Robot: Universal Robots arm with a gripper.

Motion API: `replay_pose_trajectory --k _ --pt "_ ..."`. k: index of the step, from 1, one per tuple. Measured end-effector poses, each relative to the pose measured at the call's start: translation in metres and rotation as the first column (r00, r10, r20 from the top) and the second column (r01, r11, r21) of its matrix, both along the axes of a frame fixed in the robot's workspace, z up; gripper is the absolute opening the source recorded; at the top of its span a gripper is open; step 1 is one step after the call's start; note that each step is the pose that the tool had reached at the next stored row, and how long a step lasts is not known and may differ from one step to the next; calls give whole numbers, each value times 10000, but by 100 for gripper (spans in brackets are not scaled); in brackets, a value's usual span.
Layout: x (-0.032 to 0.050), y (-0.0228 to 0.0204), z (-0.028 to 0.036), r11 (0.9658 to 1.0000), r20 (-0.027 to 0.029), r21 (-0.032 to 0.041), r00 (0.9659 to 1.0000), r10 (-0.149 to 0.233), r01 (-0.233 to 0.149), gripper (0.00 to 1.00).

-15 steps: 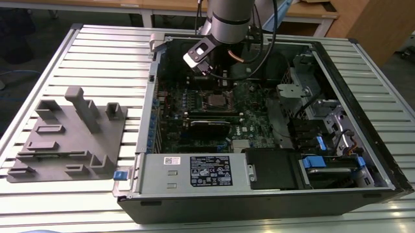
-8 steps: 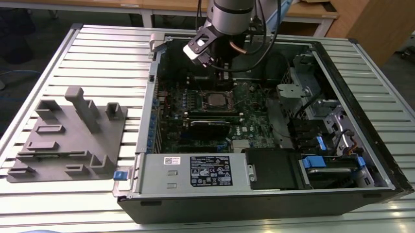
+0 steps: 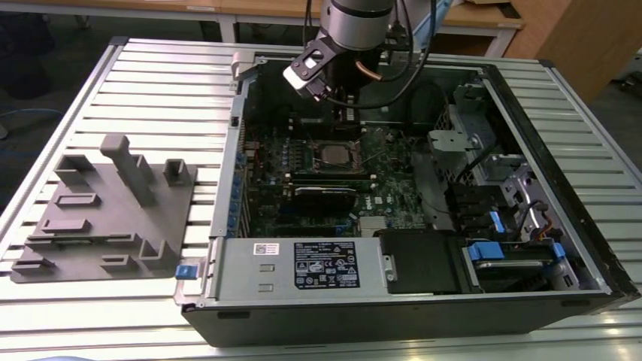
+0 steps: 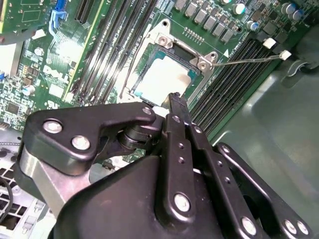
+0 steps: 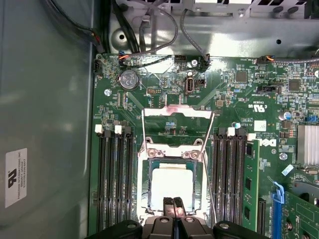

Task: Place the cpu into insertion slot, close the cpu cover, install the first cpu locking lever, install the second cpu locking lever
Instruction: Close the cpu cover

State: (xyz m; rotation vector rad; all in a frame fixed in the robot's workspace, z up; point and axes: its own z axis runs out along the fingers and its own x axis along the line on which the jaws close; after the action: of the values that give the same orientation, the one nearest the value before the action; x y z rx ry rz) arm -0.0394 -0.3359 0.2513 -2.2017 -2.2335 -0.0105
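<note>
First wrist view: cpu cover (image 5: 177,109) raised; exterior view: grey fixture (image 3: 110,218).

Overhead room light, even, fairly bright. Slatted table (image 3: 150,75) glares pale, strongest along the near edge. Case (image 3: 401,320) interior dimmer, shadowed beside its walls. In both wrist views the cpu (image 5: 169,185) (image 4: 162,79) face is washed white by glare

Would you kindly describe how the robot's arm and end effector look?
The arm is a silver-grey cylinder with black cables looping beside it. The end effector is black, built of linkage bars pinned with shiny silver bolts, tapering to a slim tip.
</note>
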Motion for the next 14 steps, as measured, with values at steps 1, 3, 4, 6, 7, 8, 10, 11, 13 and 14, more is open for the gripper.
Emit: replay_pose_trajectory --k 1,3,4,6,7,8,10,11,13,14 --pt "0 0 0 10000 0 1 10000 -1 1 11" --pt "0 0 2 10000 0 0 10000 -1 1 11" --pt "0 -1 7 10000 -3 -5 10000 -1 1 11" --pt "0 0 13 10000 0 0 10000 -1 1 11" --pt "0 0 13 10000 1 1 10000 -1 1 11" --pt "0 0 13 10000 1 2 10000 -1 1 11" --pt "0 0 23 10000 0 0 10000 -1 1 11" --pt "0 0 23 10000 0 0 10000 -1 1 11" --pt "0 0 27 10000 -2 -3 10000 -1 1 11" --pt "-1 -1 33 10000 -3 -5 10000 -1 1 11"
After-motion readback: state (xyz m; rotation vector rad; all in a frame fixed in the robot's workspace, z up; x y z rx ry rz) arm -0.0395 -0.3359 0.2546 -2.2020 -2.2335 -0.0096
